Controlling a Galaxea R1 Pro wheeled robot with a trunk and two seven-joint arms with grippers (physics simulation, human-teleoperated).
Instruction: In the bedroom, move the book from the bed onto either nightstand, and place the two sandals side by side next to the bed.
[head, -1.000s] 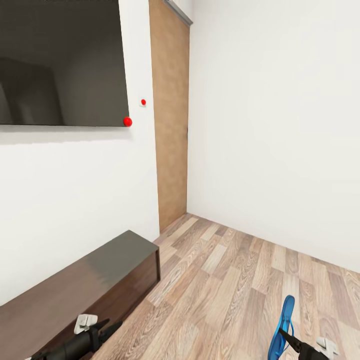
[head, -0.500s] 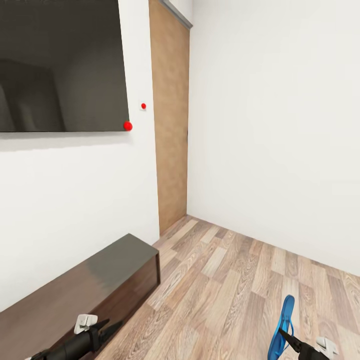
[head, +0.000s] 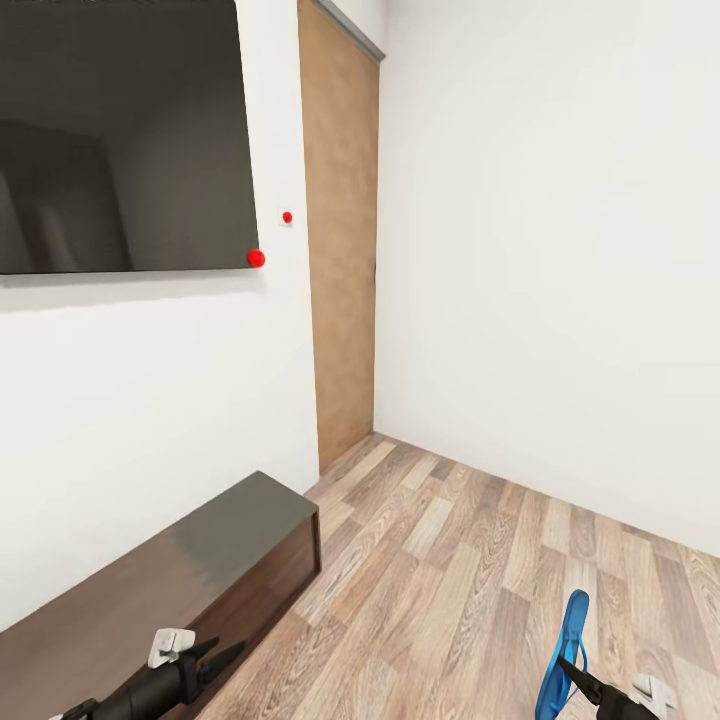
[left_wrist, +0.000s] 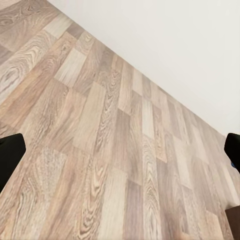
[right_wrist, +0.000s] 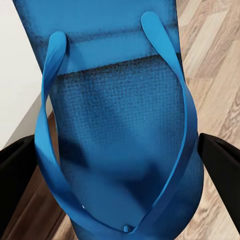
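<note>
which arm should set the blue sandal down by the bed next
Right. The right gripper already clamps the bright blue flip-flop sandal, upright. The left gripper is open and holds nothing.

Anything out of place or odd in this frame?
Only the bright blue flip-flop sandal: it stands on end in the air, pinched in the right gripper, above the wood-plank floor. The long dark cabinet and wall screen look normal.

Cabinet (head: 180, 570) low against the left wall below the screen (head: 120, 135), door (head: 342, 250) right of both.
</note>
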